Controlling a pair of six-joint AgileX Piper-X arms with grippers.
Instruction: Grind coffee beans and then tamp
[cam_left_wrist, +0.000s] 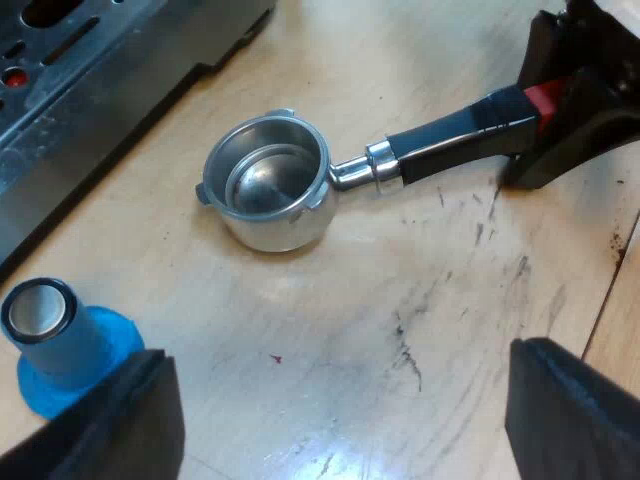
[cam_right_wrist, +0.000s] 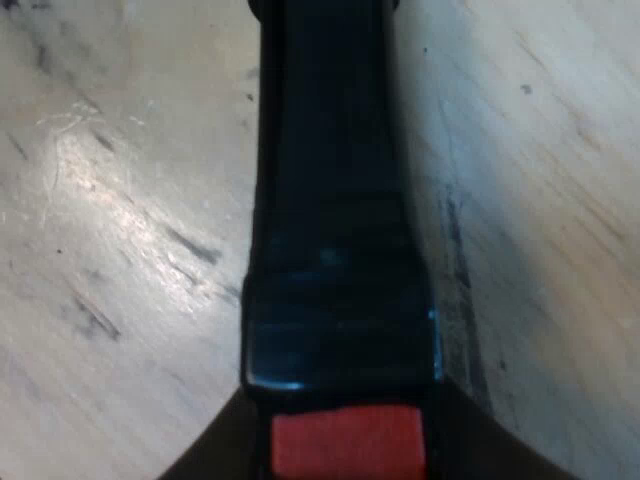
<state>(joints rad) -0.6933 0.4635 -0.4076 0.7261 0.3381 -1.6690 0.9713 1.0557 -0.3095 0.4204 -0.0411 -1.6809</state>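
Could sag or twist on lifting: empty holder on the table by the espresso machine, pinched only at its red end by right gripper; left gripper spread, empty

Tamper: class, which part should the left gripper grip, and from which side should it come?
I'd grip the tamper by its grey barrel, coming from above with the open left gripper. It stands on its wide blue base with the barrel up, so the straight sides likely suit the fingers better than the flared base.
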